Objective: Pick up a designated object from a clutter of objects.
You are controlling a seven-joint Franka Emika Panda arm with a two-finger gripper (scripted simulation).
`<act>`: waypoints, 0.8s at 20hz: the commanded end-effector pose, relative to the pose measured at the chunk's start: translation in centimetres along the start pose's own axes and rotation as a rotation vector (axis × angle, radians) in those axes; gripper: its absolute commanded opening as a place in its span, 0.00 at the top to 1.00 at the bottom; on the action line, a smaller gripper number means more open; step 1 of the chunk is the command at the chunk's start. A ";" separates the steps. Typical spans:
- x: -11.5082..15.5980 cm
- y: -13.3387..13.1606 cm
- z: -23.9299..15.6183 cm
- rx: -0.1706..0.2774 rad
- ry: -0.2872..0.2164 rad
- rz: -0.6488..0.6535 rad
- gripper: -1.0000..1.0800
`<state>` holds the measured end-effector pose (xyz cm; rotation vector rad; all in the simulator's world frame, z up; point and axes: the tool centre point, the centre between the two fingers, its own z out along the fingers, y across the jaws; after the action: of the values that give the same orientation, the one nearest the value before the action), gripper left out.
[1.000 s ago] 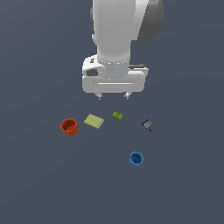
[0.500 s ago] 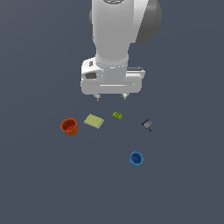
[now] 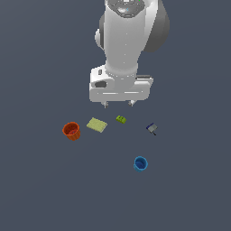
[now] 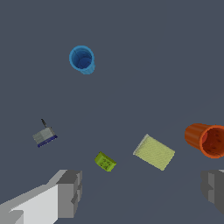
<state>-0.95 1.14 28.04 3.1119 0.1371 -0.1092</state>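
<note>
The designated object, a tiny navy-and-grey blocky item [image 3: 152, 128] with a thin dark stick, lies on the grey floor toward the exterior view's right; it also shows in the wrist view [image 4: 44, 136]. My gripper [image 3: 119, 104] hangs open and empty above the floor, up and to the exterior view's left of it, with its fingers [image 4: 69, 194] spread wide. The clutter around it holds a lime-green brick [image 3: 121, 119], a flat pale yellow-green pad [image 3: 97, 125], an orange-red cup [image 3: 71, 131] and a blue cup [image 3: 140, 164].
The floor [image 3: 40, 189] is plain dark grey. In the wrist view the green brick [image 4: 105, 161] and the pad [image 4: 154, 152] lie between my fingers' lines, the orange-red cup [image 4: 206, 139] at one side, the blue cup [image 4: 82, 59] farther off.
The arm has shifted a little to the exterior view's right. The objects have not moved and the gripper stays open.
</note>
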 end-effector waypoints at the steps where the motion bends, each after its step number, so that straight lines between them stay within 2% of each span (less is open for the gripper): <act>1: 0.4 -1.0 1.1 -0.006 0.003 -0.023 0.04; 8: 1.5 -5.6 5.8 -0.024 0.018 -0.126 0.04; 16: 1.5 -13.2 13.2 -0.029 0.045 -0.294 0.04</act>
<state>-1.15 12.63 15.89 3.0498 0.5398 -0.0499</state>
